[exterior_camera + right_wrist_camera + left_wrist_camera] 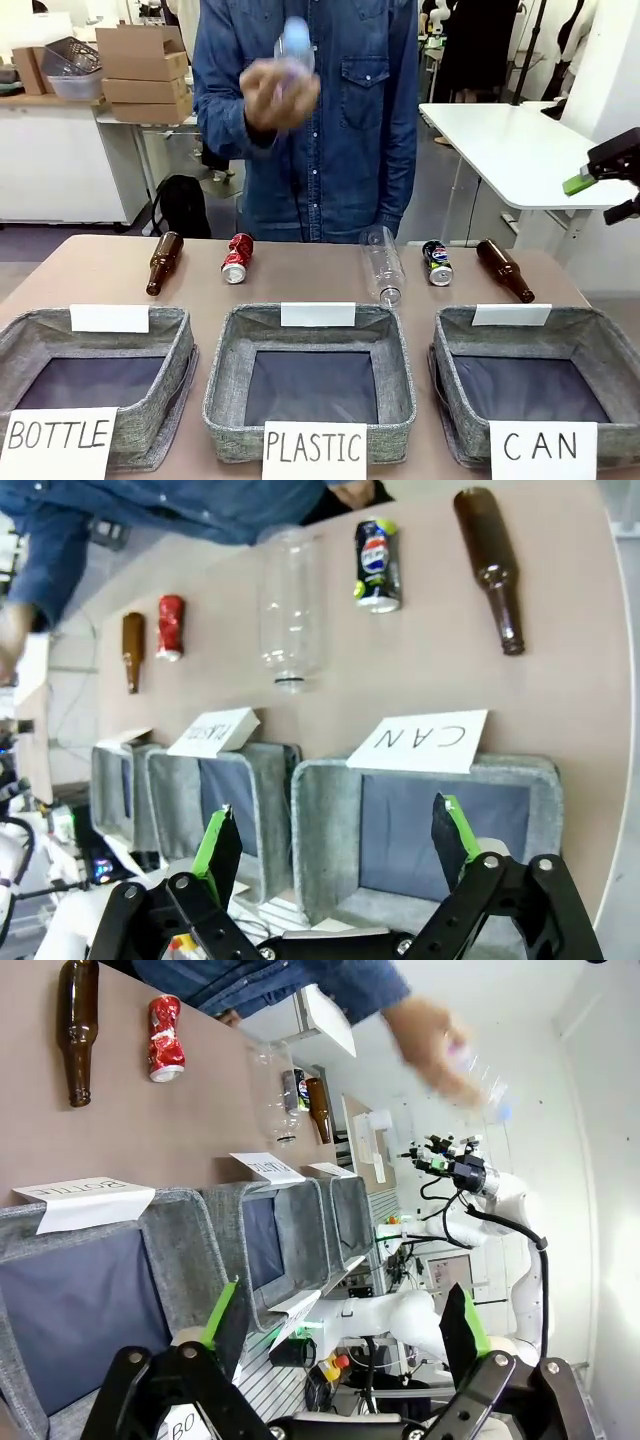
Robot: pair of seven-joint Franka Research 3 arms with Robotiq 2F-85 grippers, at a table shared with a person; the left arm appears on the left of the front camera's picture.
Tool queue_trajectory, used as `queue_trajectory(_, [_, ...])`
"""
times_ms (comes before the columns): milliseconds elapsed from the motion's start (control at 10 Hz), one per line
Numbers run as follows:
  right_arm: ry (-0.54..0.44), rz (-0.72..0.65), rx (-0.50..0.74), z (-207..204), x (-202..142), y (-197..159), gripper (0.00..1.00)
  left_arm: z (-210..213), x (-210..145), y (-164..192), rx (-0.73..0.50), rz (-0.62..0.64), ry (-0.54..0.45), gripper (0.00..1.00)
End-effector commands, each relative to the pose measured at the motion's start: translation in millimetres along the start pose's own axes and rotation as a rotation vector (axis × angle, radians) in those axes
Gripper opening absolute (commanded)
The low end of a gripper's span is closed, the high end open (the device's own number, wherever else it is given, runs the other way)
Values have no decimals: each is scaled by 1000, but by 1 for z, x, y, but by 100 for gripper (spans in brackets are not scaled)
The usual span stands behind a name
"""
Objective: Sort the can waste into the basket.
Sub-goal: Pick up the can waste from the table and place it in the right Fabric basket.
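Ok, so closest to us: our right claw (pixel 335 845) is spread wide with nothing between the green pads, hanging over the CAN basket (pixel 320 830). Our left claw (pixel 340 1325) is spread and empty too, over at the BOTTLE end of the row. In the front view, the right claw sits high at the right edge, well above the table.

Just past the basket's far rim is the blue can (pixel 377 565). It's on its side on the bare table, between the clear bottle (pixel 290 610) and a brown bottle (pixel 488 565). From the right claw it's forward, down and a bit toward the middle, near the basket's far left corner. Its long axis runs roughly away from us, so we reckon the fingers should close across it from the sides. The right arm is clearly the nearer one. The can is dark blue with silver ends and a bit of yellow, and looks undented as far as we can tell.

The red can (pixel 237 258) lies on its side well to the left, near the other brown bottle, closer to our left arm. It looks crumpled. Both cans are outside the basket.
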State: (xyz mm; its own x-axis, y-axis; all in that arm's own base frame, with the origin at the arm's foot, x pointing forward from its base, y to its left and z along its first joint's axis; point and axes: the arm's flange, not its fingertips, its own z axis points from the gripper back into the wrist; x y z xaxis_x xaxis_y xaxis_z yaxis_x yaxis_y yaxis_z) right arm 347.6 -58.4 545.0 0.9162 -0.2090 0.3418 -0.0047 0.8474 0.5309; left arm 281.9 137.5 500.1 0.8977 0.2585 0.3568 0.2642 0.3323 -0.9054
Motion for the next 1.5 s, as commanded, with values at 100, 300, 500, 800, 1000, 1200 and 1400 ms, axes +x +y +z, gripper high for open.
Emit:
queue_trajectory(100, [74,-23,-207,-110,83,-17,100,1,1,-1,-9,-22,5,100])
queue_trajectory(300, [125,-40,-191,-184,115,-27,100,1,1,-1,-9,-22,5,100])
queue_trajectory(500, [77,-10,-257,-253,129,-24,100,1,1,-1,-9,-22,5,100])
queue_trajectory(800, [82,84,-335,-308,128,-1,100,1,1,-1,-9,-22,5,100])
queue_trajectory(1000, [112,129,-355,-329,119,8,100,1,1,-1,-9,-22,5,100])
queue_trajectory(1200, [118,151,-399,-345,112,7,100,1,1,-1,-9,-22,5,100])
queue_trajectory(1400, [115,164,-424,-353,105,7,100,1,1,-1,-9,-22,5,100])
